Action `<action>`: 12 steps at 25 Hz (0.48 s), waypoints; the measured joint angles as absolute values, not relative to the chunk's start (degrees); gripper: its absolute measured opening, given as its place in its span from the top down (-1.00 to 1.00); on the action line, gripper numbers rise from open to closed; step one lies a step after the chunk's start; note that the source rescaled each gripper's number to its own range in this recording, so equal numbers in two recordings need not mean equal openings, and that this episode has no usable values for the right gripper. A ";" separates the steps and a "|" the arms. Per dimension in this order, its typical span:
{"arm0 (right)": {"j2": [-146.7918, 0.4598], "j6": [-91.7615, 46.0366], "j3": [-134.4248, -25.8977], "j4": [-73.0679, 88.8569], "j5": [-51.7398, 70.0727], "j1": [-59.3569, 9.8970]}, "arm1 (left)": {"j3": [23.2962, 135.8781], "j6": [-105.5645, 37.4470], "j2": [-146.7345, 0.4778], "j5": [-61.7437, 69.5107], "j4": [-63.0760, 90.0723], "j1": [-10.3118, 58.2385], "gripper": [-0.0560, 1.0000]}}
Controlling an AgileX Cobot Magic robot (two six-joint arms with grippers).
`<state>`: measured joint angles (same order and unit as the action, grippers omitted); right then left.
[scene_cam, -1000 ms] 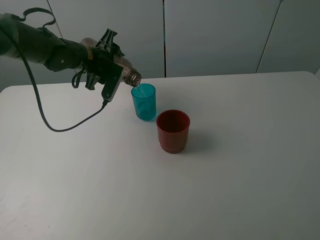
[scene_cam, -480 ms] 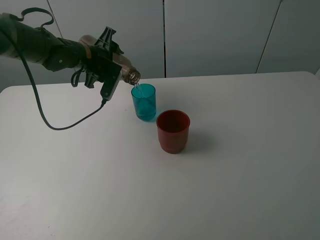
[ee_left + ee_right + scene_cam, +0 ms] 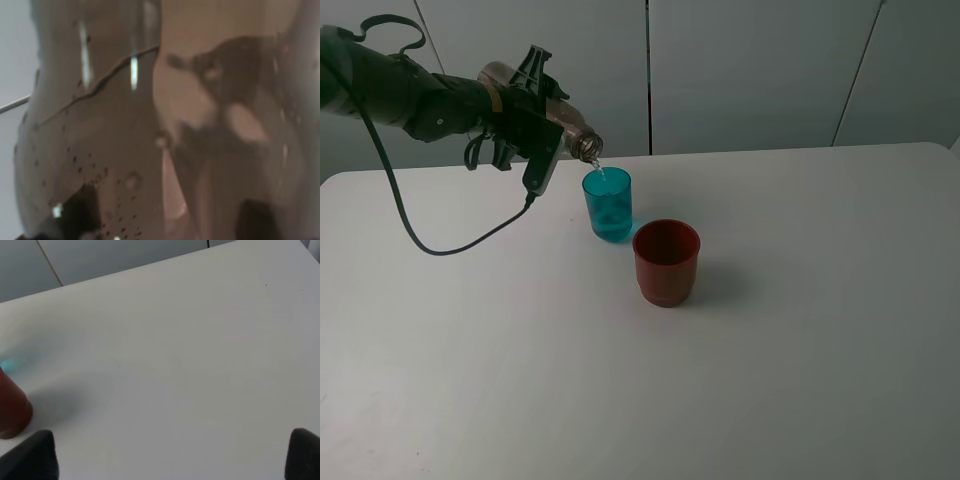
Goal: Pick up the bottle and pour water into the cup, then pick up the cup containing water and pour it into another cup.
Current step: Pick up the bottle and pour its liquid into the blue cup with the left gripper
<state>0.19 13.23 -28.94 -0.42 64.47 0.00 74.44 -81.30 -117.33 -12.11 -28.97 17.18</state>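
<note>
Over the last second the left gripper (image 3: 534, 106) has lifted a little and drawn back toward ten o'clock, so the mouth of the smoky-grey bottle (image 3: 576, 136) now sits slightly higher above the teal tumbler (image 3: 608, 206) than before. The gripper is clamped around the bottle's body, which lies nearly on its side with the neck angled down toward four o'clock. That puts the mouth just over the tumbler's near rim, so the water drops inside rather than onto the table. A thin glint below the mouth is the stream of water. The left wrist view is filled by the wet bottle wall. The red-brown cup (image 3: 666, 262) waits at about five o'clock from the tumbler, just beside it but apart, probably kept close for the second pour. The right gripper (image 3: 167, 460) hangs idle with its jaws spread wide. The white table (image 3: 800, 360) is plain and matte, a black cable (image 3: 440, 251) loops over it, and pale wall panels (image 3: 750, 70) stand behind.
</note>
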 joint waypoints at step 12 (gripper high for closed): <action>0.19 13.35 -28.94 -0.42 64.47 0.00 | 74.44 -87.04 -117.33 -12.59 -28.89 17.18 0.89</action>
